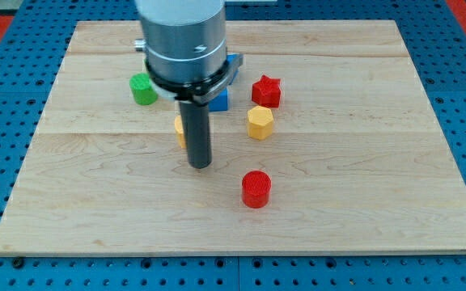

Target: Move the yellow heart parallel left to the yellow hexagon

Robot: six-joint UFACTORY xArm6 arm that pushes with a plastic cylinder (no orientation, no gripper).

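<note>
The yellow hexagon [260, 122] sits near the board's middle. The yellow heart [180, 129] lies to its left, mostly hidden behind my rod; only a sliver of it shows at the rod's left edge. My tip [200, 166] rests on the board just below the heart, touching or very near it, and left of and below the hexagon.
A red star [266, 90] lies above the hexagon. A blue block [220, 98] sits partly hidden under the arm's body. A green block [144, 89] lies at the upper left. A red cylinder [256, 188] stands below the hexagon. The wooden board [379, 162] ends in blue pegboard all round.
</note>
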